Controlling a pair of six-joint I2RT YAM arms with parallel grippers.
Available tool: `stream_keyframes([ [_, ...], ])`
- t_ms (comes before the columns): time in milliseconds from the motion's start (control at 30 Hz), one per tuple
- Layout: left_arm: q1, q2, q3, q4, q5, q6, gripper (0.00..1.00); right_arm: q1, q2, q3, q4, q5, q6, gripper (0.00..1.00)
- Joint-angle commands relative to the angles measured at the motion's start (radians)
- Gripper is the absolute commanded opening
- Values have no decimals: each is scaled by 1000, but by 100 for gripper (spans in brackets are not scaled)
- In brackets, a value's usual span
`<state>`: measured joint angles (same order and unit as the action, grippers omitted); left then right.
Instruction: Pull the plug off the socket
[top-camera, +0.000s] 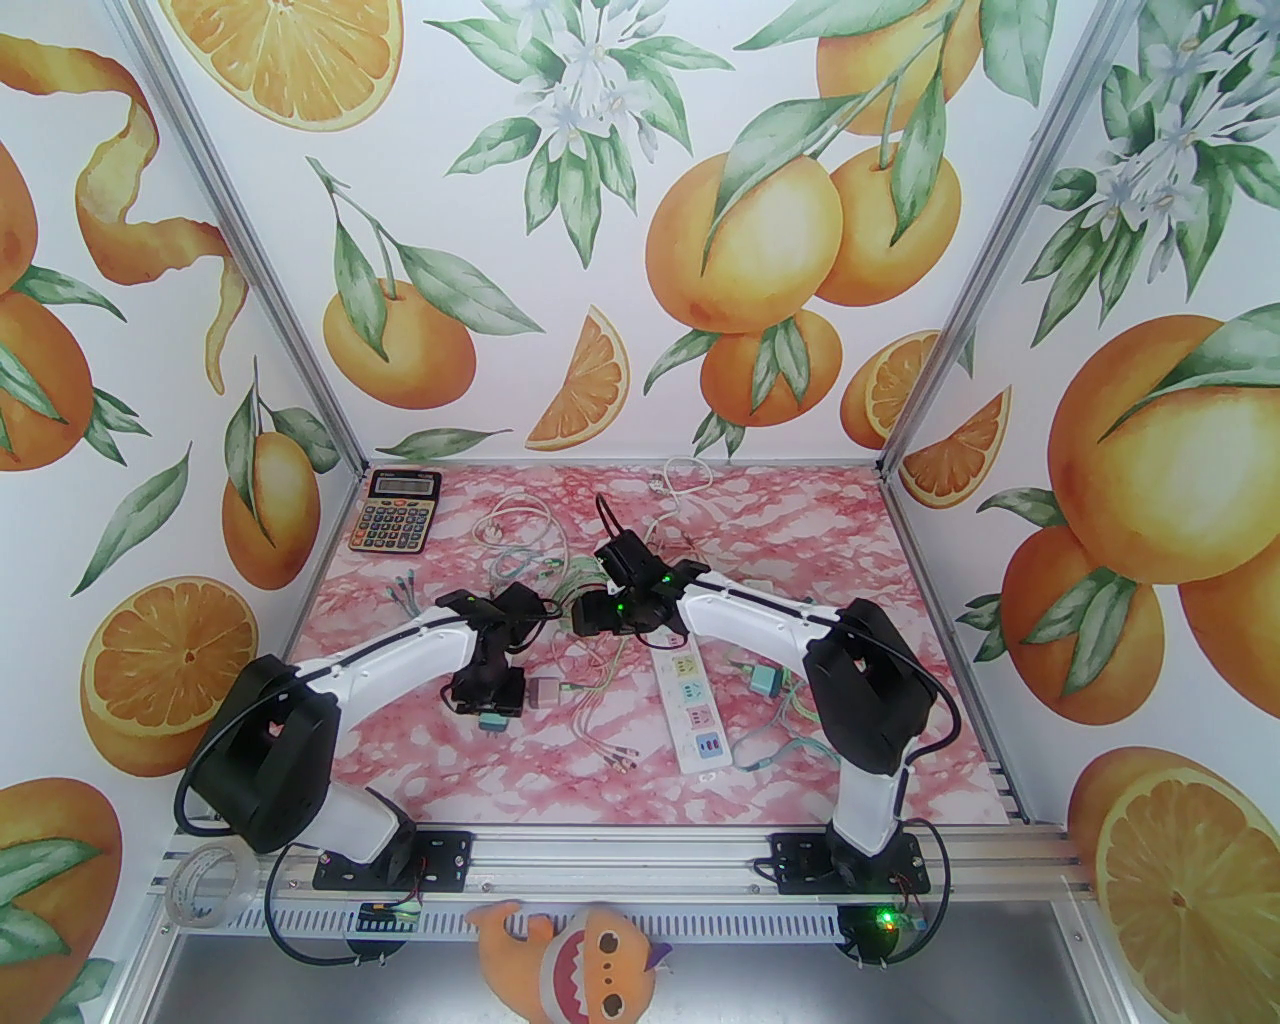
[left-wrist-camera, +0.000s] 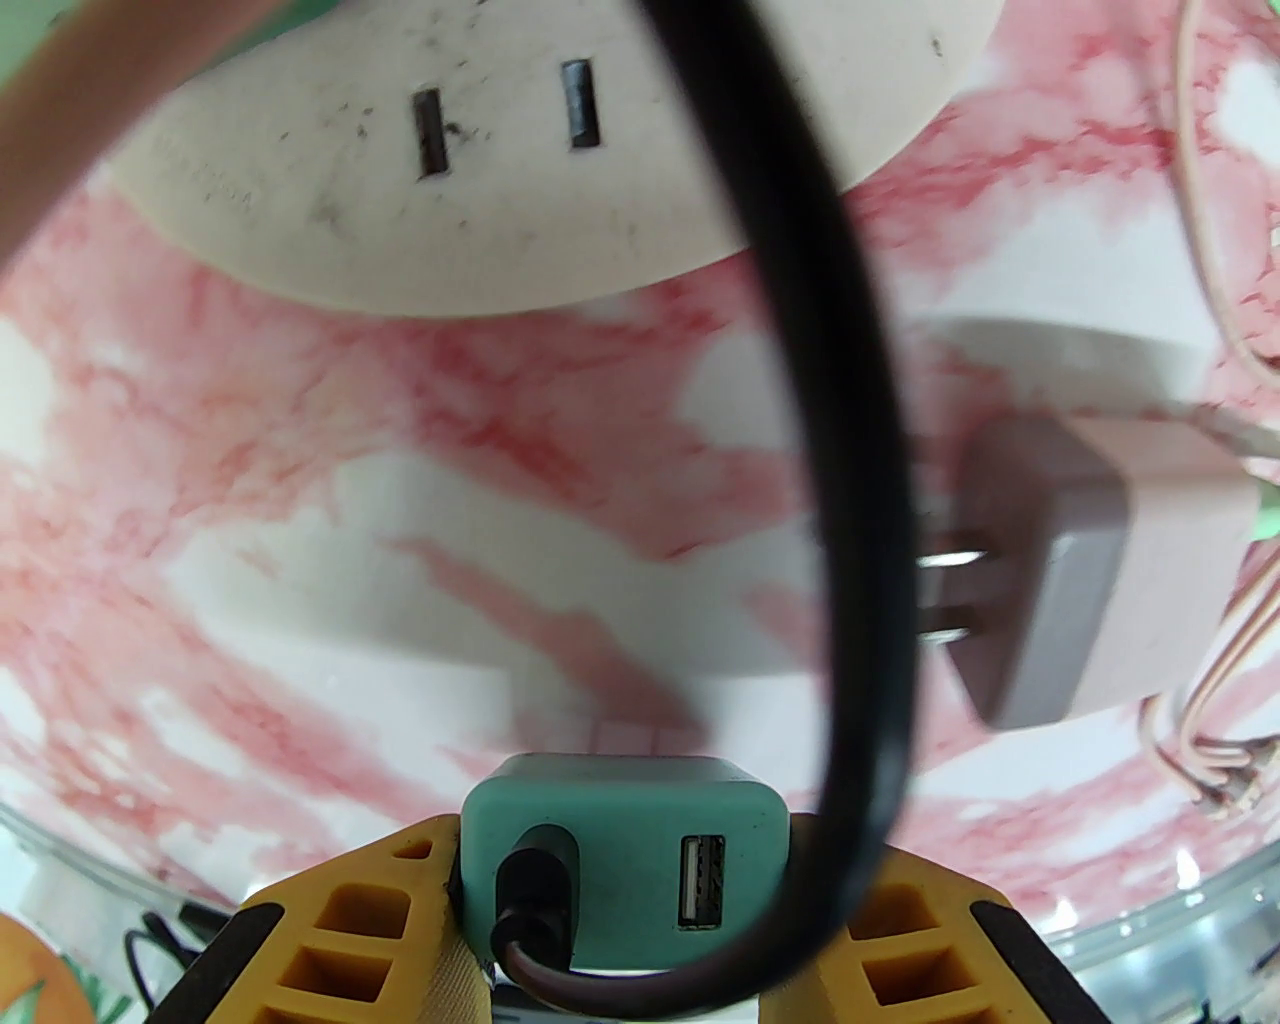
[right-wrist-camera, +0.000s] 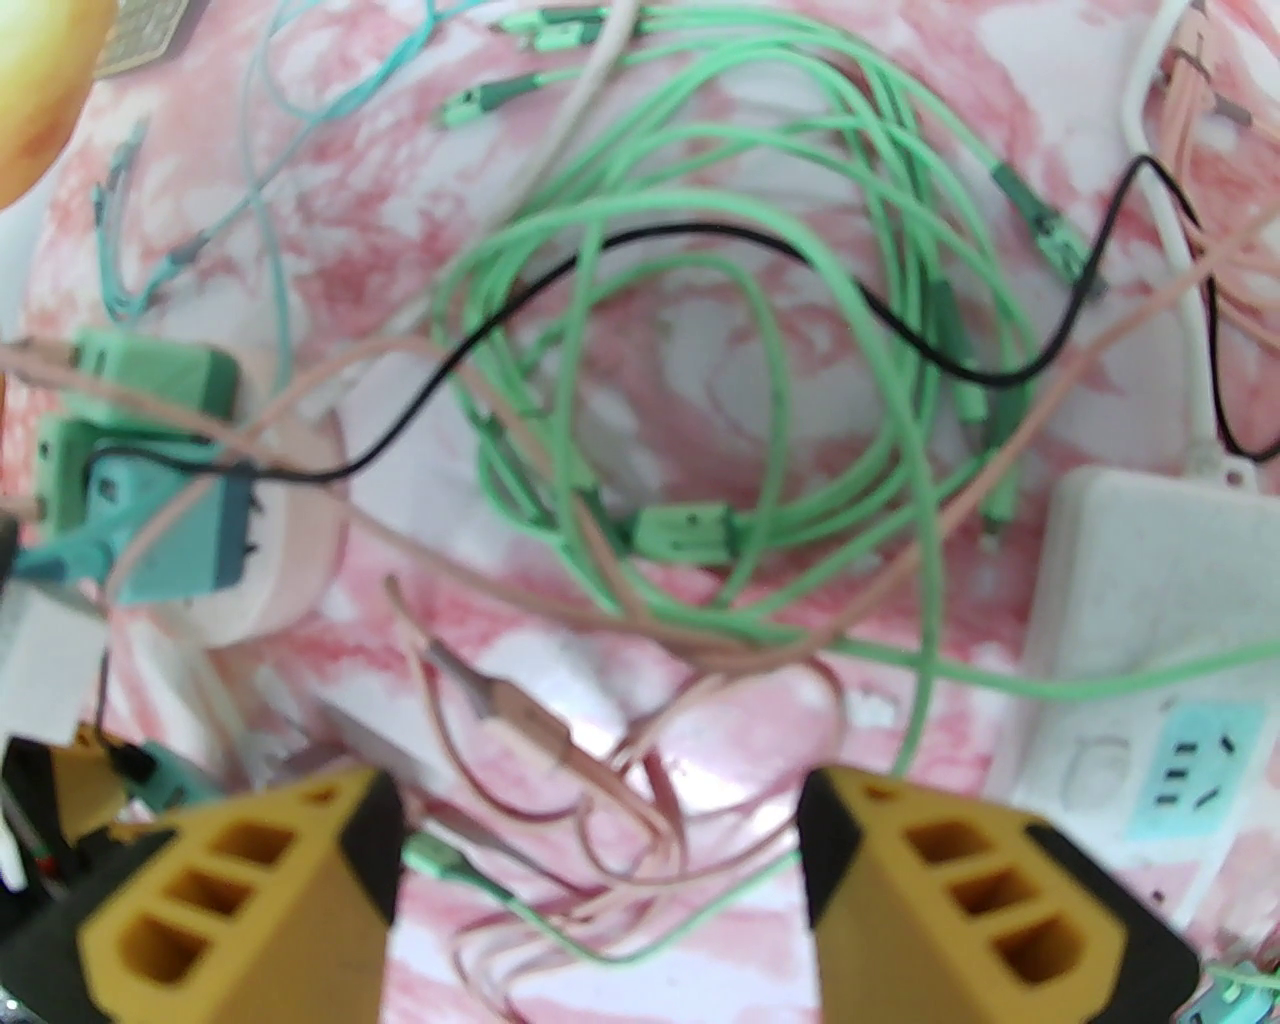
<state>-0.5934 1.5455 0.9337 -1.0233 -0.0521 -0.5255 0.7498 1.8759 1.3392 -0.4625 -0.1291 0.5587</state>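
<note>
Jaws of the left gripper (left-wrist-camera: 625, 845) are clamped on the teal plastic charger plug (left-wrist-camera: 610, 800) — black cable (left-wrist-camera: 860, 500) attached — held apart from the round white socket (left-wrist-camera: 450, 220), its two slots empty. Right gripper (right-wrist-camera: 600, 800) hangs with jaws wide apart over tangled green cables (right-wrist-camera: 690, 530) on the pink marbled tabletop (left-wrist-camera: 300, 500).

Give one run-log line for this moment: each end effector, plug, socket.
left end effector: shut on teal plug | round socket: visible slots empty | right end effector: open above green cables
</note>
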Motion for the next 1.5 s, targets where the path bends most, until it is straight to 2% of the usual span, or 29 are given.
stream_keyframes([
  [0,-56,53,40,49,7,-7,40,-10,-38,-15,-12,27,-3,70],
  [167,-78,66,44,57,12,-9,42,-11,-37,-15,-12,25,-4,70],
  [200,-91,67,41,83,47,-20,45,-11,-35,-14,-13,22,-4,70],
  [233,-98,45,34,113,81,-36,60,-12,-34,-12,-12,16,-4,70],
  [267,-97,36,38,108,74,-38,64,-11,-32,-10,-12,15,-6,70],
  [400,-93,0,70,68,68,-28,77,-11,-25,2,-17,5,-11,70],
  [600,-45,-96,102,-3,57,-27,89,-11,-18,17,-21,-6,-13,71],
  [833,80,-246,135,-24,78,-3,89,-10,-14,28,-18,-18,-10,71],
  [1033,179,-307,128,52,84,12,82,0,-20,39,-10,-34,-6,69],
  [1233,230,-294,69,216,81,-34,68,23,-15,48,-2,-55,2,65],
  [1333,241,-267,54,236,42,-55,63,33,-15,47,-1,-54,5,65],
  [1467,265,-252,29,279,53,-65,60,43,-15,41,-1,-59,5,64],
])
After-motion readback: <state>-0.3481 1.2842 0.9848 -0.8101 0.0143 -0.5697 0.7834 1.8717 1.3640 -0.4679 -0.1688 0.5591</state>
